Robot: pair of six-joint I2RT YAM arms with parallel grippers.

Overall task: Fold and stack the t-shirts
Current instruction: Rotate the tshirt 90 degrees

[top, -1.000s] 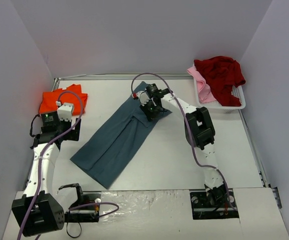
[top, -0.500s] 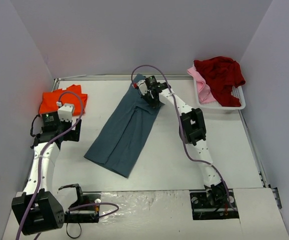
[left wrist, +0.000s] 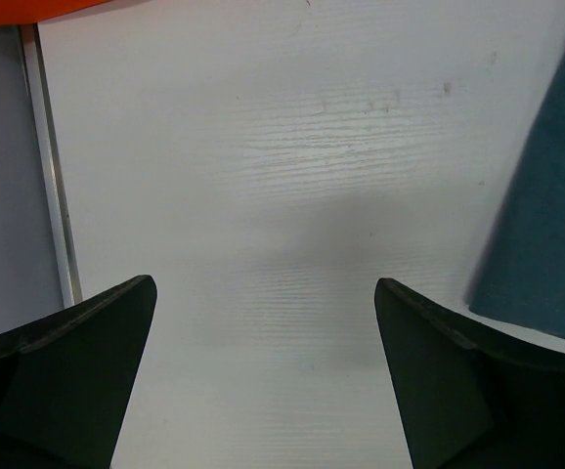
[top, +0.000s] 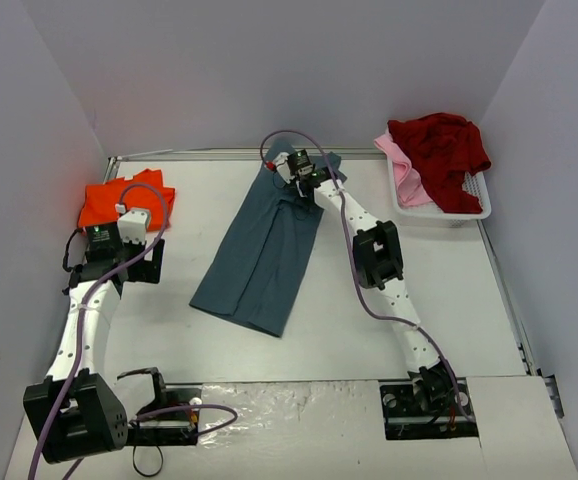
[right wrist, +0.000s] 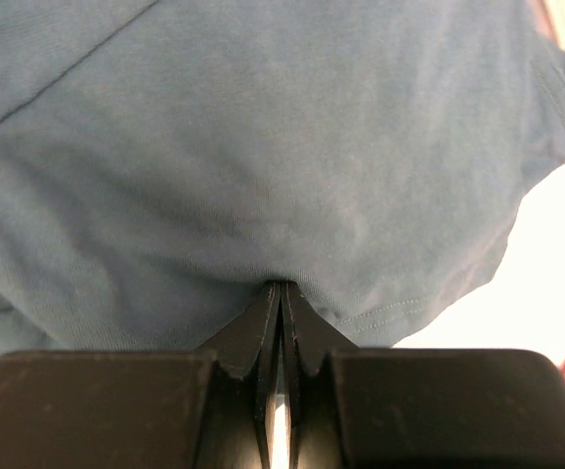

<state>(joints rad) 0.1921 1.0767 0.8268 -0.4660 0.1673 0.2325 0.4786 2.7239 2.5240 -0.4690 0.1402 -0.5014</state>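
A slate blue-grey t-shirt [top: 259, 255], folded into a long strip, lies slanting across the middle of the table. My right gripper [top: 297, 172] is shut on its far end; in the right wrist view the gripper [right wrist: 281, 285] pinches the blue-grey cloth [right wrist: 263, 147] between its closed fingers. A folded bright orange t-shirt [top: 119, 200] lies at the far left. Just in front of it my left gripper [top: 127, 255] hovers open over bare table [left wrist: 263, 293], with nothing between its fingers. The orange cloth [left wrist: 28, 10] and the blue-grey edge [left wrist: 551, 225] show at the corners of the left wrist view.
A white plastic basket [top: 449, 213] at the far right holds a dark red t-shirt [top: 439, 145] and a pale pink one [top: 404, 170]. A metal rail [left wrist: 53, 176] runs along the table's left edge. Grey walls enclose three sides.
My right gripper has pulled the blue-grey t-shirt toward the far wall; its near end has slid away from the front edge and the strip lies straighter. The left arm has barely moved.
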